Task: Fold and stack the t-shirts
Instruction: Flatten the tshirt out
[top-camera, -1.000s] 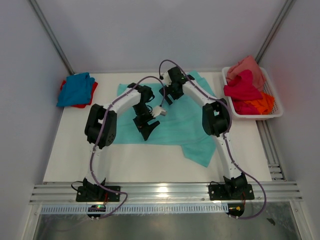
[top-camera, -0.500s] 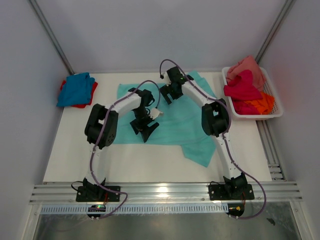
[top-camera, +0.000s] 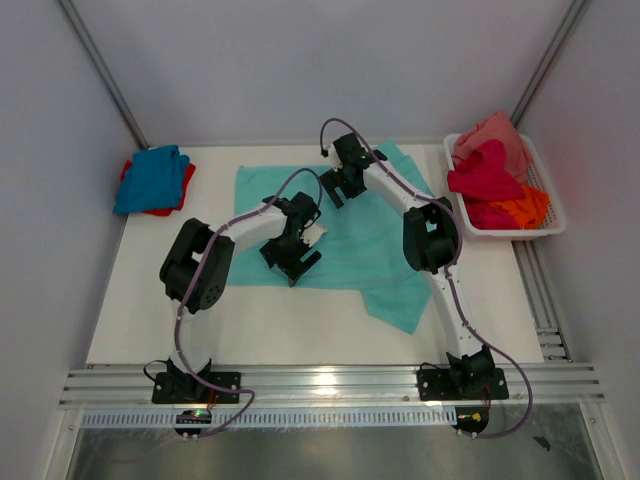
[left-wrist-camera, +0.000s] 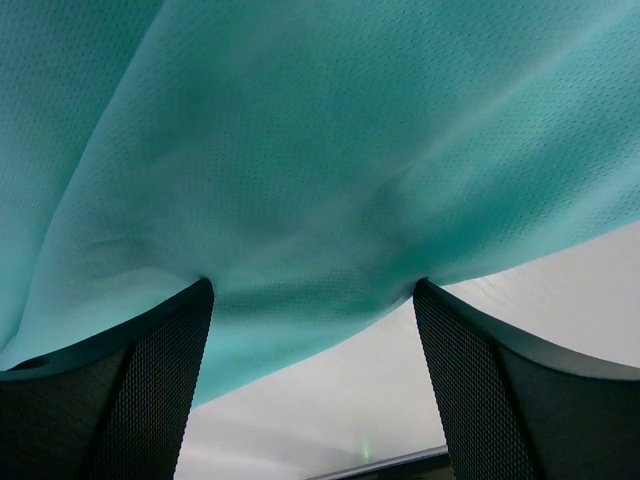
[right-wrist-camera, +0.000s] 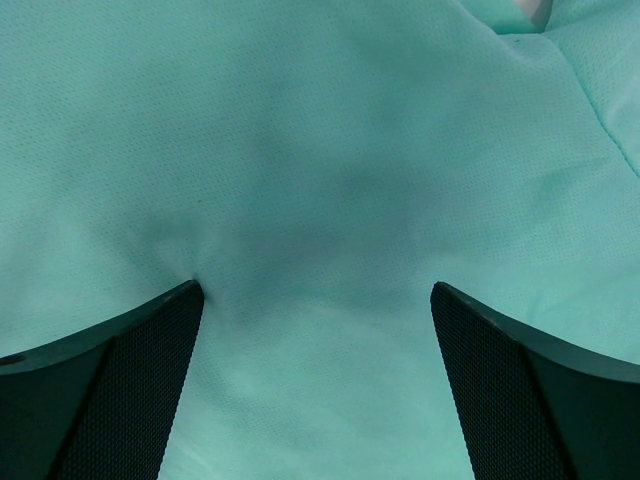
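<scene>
1. Across the middle of the table (top-camera: 130, 300), the teal shirt (top-camera: 370, 250) is lying spread flat, one flap trailing toward the near right.
2. The left gripper (left-wrist-camera: 312, 288) is standing wide open. Both fingertips (left-wrist-camera: 200, 292) are pressing into the teal shirt just inside its near edge, and the cloth is puckering at each tip. Nothing is being clamped between the jaws.
3. The left arm is rising from its near-left base. Its elbow is jutting out to the left, its forearm is crossing rightward over the shirt, and its wrist is pointing down.
4. The right gripper (right-wrist-camera: 316, 288) is spread fully apart, with its fingertips (right-wrist-camera: 192, 292) touching the teal shirt toward the far edge and grasping nothing.
5. The right arm is stretching from its near-right base up over the shirt's right side, with the forearm angling far and left.
6. The blue shirt (top-camera: 150, 178) is sitting on the red shirt (top-camera: 186, 184) at the far left corner, well apart from the teal one.
7. The basket (top-camera: 548, 222) at the far right is holding the magenta shirt (top-camera: 485, 175), the orange shirt (top-camera: 525, 208) and the pink shirt (top-camera: 495, 132).
</scene>
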